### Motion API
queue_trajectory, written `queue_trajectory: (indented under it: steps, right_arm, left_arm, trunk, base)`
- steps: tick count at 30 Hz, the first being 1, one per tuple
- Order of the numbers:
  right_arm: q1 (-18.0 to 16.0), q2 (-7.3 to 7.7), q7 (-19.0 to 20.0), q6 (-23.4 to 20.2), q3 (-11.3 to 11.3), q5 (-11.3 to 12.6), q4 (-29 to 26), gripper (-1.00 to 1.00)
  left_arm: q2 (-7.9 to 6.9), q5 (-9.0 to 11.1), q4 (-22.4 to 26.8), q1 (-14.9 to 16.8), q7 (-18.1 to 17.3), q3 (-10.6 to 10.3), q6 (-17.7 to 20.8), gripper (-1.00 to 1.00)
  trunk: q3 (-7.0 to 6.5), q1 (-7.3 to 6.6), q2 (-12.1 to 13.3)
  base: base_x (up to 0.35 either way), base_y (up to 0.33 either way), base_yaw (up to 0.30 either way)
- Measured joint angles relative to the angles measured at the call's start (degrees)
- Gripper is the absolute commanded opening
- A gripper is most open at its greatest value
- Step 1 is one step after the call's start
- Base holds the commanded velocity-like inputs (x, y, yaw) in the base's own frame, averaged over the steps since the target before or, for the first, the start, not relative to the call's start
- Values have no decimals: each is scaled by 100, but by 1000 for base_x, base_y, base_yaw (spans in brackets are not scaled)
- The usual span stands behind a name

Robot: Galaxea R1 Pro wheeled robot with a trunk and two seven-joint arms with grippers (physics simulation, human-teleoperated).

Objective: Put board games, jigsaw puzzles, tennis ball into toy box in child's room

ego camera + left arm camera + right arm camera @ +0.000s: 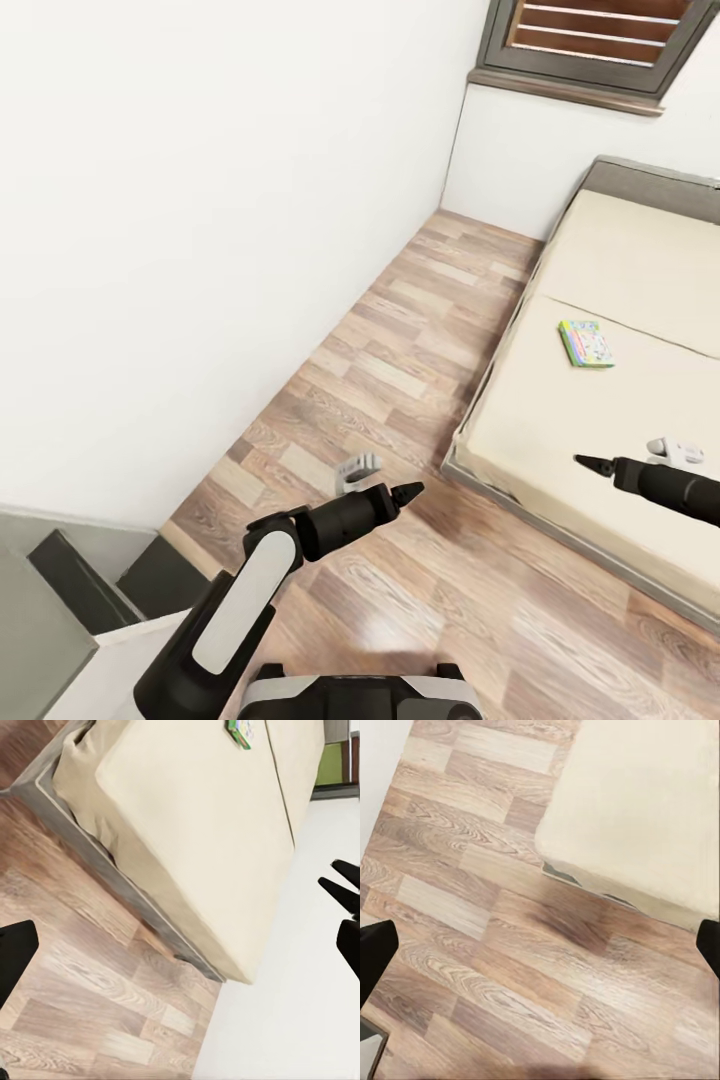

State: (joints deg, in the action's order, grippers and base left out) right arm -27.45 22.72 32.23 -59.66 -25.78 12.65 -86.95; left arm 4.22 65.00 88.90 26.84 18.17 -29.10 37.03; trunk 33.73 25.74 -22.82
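One board game [587, 343], a small flat box with a colourful printed lid, lies on the beige mattress of the bed [640, 260] at the right of the head view. It also appears at the edge of the left wrist view as the board game [240, 731]. My left gripper [405, 492] hangs open over the wood floor just short of the bed's near corner, its fingers [15, 952] spread wide. Over the mattress edge, well short of the game, my right gripper [592, 463] is open with nothing in it, its fingers [375, 960] wide apart.
A white wall [200, 250] runs along the left, leaving a strip of wood-plank floor [400, 360] between it and the bed's dark grey frame [470, 470]. A dark-framed window [590, 40] sits at the far end. White-topped, dark-sided furniture [120, 650] stands at my lower left.
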Motion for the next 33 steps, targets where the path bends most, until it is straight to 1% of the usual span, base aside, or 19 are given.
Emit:
queue_trajectory:
  steps: [7,14,20,26,33]
  right_arm:
    - [-165,1,-201,-2,0,6,309,100]
    - [-255,1,-267,-3,0,10,492,100]
    - [-276,3,-283,-3,0,11,538,100]
    - [-289,0,-292,-3,1,13,566,100]
    - [-310,1,-304,-3,1,13,649,100]
  left_arm:
    - [-30,-8,-2,-4,4,15,-8,100]
    - [-63,-7,-3,-5,1,29,-11,100]
    - [-71,-10,-3,-6,2,32,-12,100]
    - [-76,-12,-4,-6,6,31,-14,100]
    - [-79,-13,-4,-6,12,36,-19,100]
  trunk:
    - [0,-1,-1]
    - [0,-2,-1]
    - [0,-2,-1]
    - [0,0,0]
    - [0,1,0]
  base:
    - [215,0,-282]
    - [293,0,-281]
    - [272,0,-281]
    - [127,0,-282]
    - [47,0,-281]
